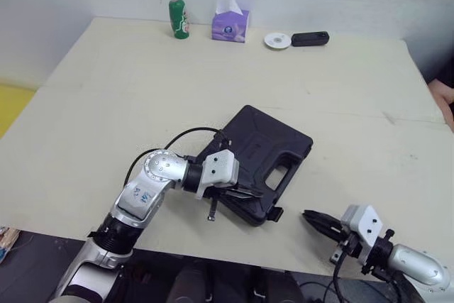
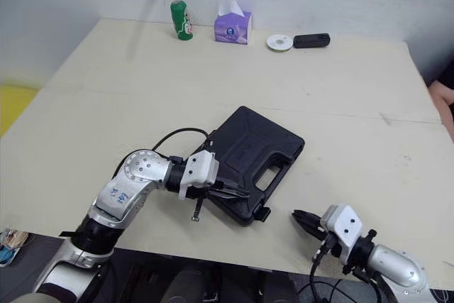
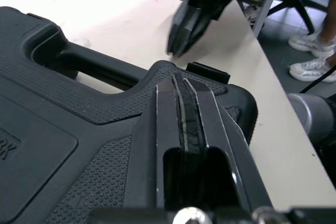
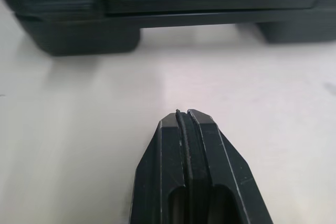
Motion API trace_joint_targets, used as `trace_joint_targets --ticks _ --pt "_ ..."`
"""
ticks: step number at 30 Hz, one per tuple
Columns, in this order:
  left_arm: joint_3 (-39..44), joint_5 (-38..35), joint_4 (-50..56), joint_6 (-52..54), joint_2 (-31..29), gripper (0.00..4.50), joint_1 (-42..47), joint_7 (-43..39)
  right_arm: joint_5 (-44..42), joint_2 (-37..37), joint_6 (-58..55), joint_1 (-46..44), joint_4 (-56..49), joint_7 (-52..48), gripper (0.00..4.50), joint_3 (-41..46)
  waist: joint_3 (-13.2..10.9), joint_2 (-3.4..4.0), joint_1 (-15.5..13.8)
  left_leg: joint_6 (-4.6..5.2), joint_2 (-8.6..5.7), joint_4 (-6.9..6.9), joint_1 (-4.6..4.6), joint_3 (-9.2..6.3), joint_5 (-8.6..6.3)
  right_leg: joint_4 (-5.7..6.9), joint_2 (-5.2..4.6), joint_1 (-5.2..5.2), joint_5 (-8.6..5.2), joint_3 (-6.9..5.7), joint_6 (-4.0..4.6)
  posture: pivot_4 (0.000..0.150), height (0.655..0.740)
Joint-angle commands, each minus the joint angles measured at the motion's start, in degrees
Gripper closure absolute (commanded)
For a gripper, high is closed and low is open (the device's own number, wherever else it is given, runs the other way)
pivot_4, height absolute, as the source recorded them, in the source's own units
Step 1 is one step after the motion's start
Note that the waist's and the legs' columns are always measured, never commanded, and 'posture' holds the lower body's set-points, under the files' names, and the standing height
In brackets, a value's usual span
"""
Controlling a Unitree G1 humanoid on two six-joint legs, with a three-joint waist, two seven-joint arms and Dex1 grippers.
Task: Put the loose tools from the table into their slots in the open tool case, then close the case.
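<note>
Near the front edge of the desk (image 1: 142,90) a black case (image 1: 266,154) lies flat with its lid down, handle toward the robot's right. The left claw (image 1: 246,193), its fingers pressed together and holding nothing, rests its tips on the lid at the near corner. A small latch (image 1: 275,213) juts from the case's rim just beside that corner. The right claw (image 1: 310,216), also pressed together and empty, sits low over the bare desk, near the case but apart from it, pointing at its side.

Risks, as a judgement: the latch looks unfastened, so the lid could spring up once the left claw lifts. Pushing down on one corner alone could skid or swivel the case, and it sits close enough to the front edge to slide off. If the right claw drives forward to press the latch, it may shove the whole case instead.
</note>
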State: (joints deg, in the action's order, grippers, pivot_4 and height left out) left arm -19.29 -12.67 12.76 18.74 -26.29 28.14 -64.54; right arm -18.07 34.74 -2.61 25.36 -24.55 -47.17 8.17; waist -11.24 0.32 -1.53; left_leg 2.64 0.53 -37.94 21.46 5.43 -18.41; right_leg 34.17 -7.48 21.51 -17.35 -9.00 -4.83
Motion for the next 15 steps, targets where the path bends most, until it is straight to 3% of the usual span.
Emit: trace_joint_targets --ticks 1,15 --pt "-3.06 3.23 -1.34 -1.14 -0.17 4.44 -0.57 1.21 0.45 0.43 0.01 0.25 -1.97 -0.05 4.50 -0.80 0.00 0.00 -0.05 -0.01 0.01 0.00 -0.02 0.00 -0.01 0.00 0.00 -0.01 0.00 0.00 0.00 0.150 0.7400" --pt "-10.06 9.07 -2.61 6.17 -4.13 4.44 -2.24 5.06 1.34 0.53 -2.36 -0.64 -6.05 0.20 4.50 -5.61 0.70 0.10 -0.08 0.04 0.02 0.00 -0.30 -0.03 -0.12 -0.05 -0.03 -0.31 0.00 0.01 0.00 0.150 0.7400"
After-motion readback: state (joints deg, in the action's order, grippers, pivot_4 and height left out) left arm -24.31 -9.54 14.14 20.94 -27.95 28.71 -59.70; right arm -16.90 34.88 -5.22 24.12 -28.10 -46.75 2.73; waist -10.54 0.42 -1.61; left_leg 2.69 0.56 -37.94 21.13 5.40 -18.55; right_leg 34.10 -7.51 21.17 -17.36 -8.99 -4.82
